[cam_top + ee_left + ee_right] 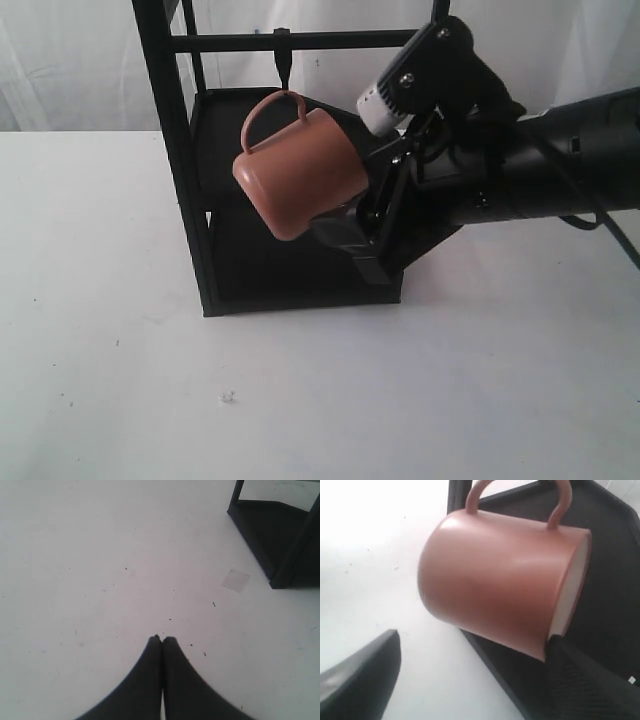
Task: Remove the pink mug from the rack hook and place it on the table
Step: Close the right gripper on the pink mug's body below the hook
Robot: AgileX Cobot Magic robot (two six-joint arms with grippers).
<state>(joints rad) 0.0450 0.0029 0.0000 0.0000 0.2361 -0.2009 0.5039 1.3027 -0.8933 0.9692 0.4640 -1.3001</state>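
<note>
The pink mug hangs tilted in front of the black rack, its mouth turned toward my right arm. The top of its loop handle sits right at the tip of the rack hook; I cannot tell whether they touch. My right gripper is open around the mug's lower edge. In the right wrist view the mug fills the middle. One finger is against the cream rim and the other finger stands apart from the body. My left gripper is shut over the bare table.
The rack's lower shelf lies under the mug and the gripper, with its corner post near my left gripper. A pale square patch marks the table beside the rack foot. A tiny white crumb lies on the table in front.
</note>
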